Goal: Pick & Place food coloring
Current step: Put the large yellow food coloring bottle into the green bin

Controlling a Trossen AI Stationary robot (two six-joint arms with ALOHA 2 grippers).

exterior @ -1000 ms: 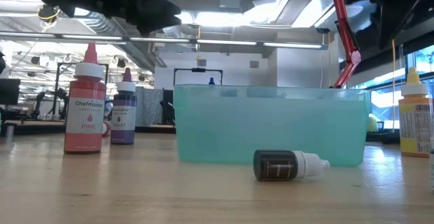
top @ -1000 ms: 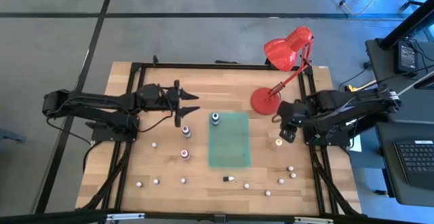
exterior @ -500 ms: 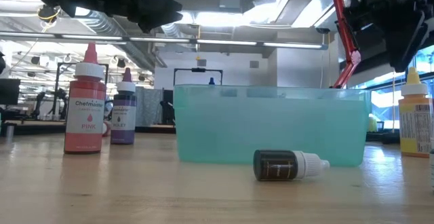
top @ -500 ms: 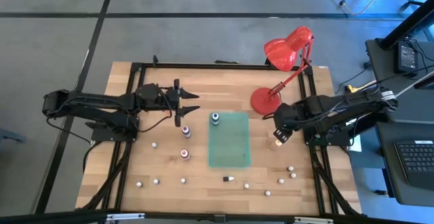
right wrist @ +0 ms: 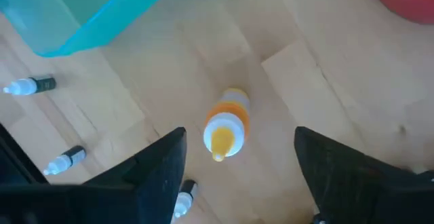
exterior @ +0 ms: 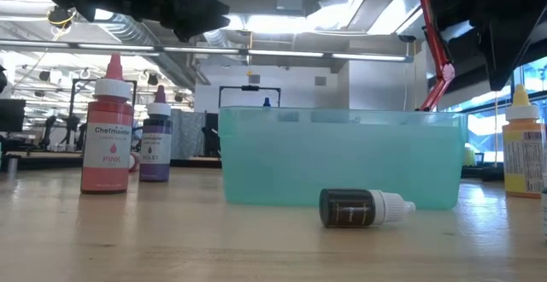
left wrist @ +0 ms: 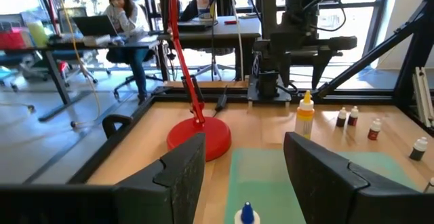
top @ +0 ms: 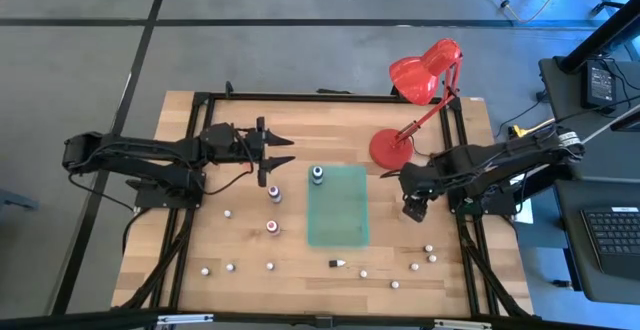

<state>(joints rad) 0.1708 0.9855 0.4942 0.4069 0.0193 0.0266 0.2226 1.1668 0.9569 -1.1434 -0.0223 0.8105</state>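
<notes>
A yellow-orange food coloring bottle (right wrist: 227,132) stands upright on the table, right of the teal tray (top: 337,206). My right gripper (right wrist: 239,137) hangs open above it. One finger stands on either side of the bottle's pale tip, and neither touches it. In the high view the gripper (top: 415,206) hides the bottle. A pink bottle (exterior: 107,135) and a violet bottle (exterior: 155,142) stand upright left of the tray. A blue-topped bottle (top: 317,175) stands at the tray's far left corner. A small dark bottle (exterior: 363,207) lies on its side near the tray. My left gripper (top: 283,156) waits open above the table's far left part.
A red desk lamp stands with its base (top: 390,149) just beyond my right gripper. Several tiny pale-capped bottles lie scattered along the near part of the table (top: 414,266). The black frame rail (top: 462,240) runs close along the right edge.
My right gripper has moved toward the table's near edge and come down over the yellow-orange bottle, which now sits under it in the high view. The bottle has stayed upright in place.
</notes>
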